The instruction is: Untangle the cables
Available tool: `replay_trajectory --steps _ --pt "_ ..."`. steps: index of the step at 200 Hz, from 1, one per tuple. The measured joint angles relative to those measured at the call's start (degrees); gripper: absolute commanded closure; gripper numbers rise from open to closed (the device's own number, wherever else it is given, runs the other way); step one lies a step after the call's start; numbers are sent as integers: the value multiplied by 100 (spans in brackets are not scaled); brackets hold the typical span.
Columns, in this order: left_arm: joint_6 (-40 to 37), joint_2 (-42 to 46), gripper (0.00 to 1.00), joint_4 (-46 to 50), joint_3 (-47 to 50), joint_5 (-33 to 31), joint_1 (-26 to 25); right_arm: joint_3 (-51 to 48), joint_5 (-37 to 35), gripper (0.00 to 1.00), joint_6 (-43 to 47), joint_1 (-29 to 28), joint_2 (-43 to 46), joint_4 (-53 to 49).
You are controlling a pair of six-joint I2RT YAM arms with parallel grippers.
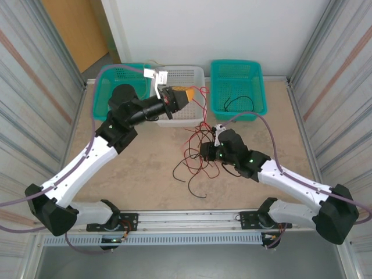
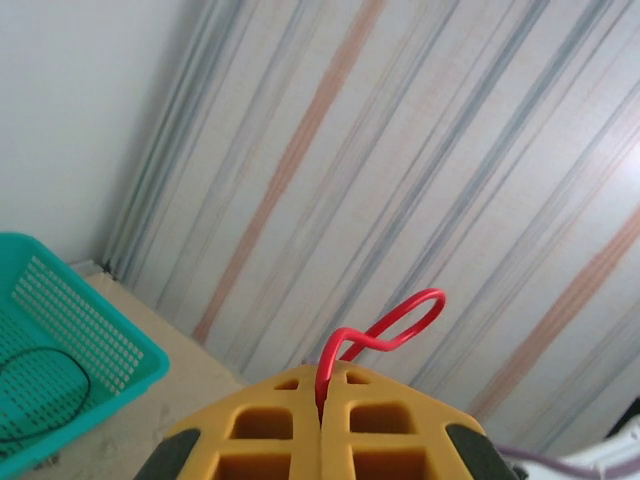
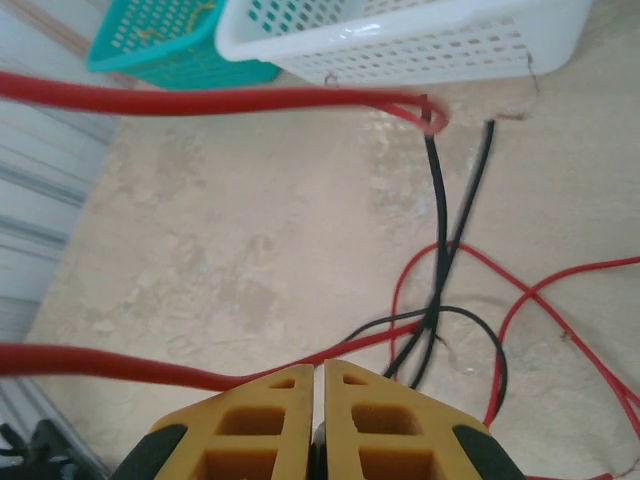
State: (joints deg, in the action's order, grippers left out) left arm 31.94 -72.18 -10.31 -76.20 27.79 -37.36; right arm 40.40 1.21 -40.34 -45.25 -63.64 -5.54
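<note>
Closest to the lens, the right gripper (image 3: 320,372) has its yellow fingers (image 3: 260,420) pressed together low over the middle of the table (image 3: 200,250). It sits right at the knot where a red cable (image 3: 120,362) and two black cables (image 3: 440,250) cross. Whether a strand is actually nipped between the pads is hidden by the fingers themselves. I judge the aim is to pin the knot so the whole heap is not dragged along.

Meanwhile the left gripper (image 2: 322,388) is clenched on a red loop (image 2: 395,325), which pokes up out of the seam between its pads. From above, this gripper hangs raised over the white basket (image 1: 186,75) at the far edge of the table. A red strand drops from it toward the tangle, so lifting here likely serves to draw one wire free of the rest.

Most of the cables (image 1: 195,157) lie as a loose snarl of red and black in the middle of the table, just in front of the white basket. One black wire (image 1: 235,104) lies apart in the green basket (image 1: 238,87) at the far right corner, probably where freed pieces go.
</note>
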Motion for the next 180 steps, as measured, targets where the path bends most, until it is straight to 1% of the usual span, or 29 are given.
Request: replay_trajectory --steps 20,48,68,91,97,124,139,140,143,146,153,180 --pt "-76 4 100 376 -566 -402 0 -249 -142 100 -83 74 -267 85" --pt "-280 129 100 796 -1244 -1045 28 -645 -162 100 -223 376 -767 76" --pt "-341 264 100 938 -1517 -1342 197 -750 -160 100 -278 431 -1008 -39" --pt "-341 260 100 1032 -1711 -1471 487 -728 -162 100 -278 402 -1233 -59" --pt "-339 210 100 1054 -1773 -1486 549 -715 -168 95 -275 389 -1276 -79" --pt "-321 -208 100 1067 -2035 -1453 787 -422 -439 66 -273 48 -1305 -435" --pt "-321 -492 100 1110 -2138 -1408 890 -111 -658 54 -251 -179 -1268 -686" --pt "-321 -505 100 1113 -2140 -1403 894 -83 -680 53 -229 -199 -1259 -715" --pt "-321 -564 100 1121 -2153 -1392 914 -28 -732 45 -247 -234 -1237 -767" --pt "-321 -627 100 1137 -2168 -1388 940 37 -780 42 -225 -264 -1211 -831" --pt "-321 -750 100 1154 -2190 -1370 992 153 -903 40 -229 -306 -1130 -966" --pt "-234 -1178 100 1152 -2223 -1228 1266 433 -1464 40 -205 -317 -590 -1663"
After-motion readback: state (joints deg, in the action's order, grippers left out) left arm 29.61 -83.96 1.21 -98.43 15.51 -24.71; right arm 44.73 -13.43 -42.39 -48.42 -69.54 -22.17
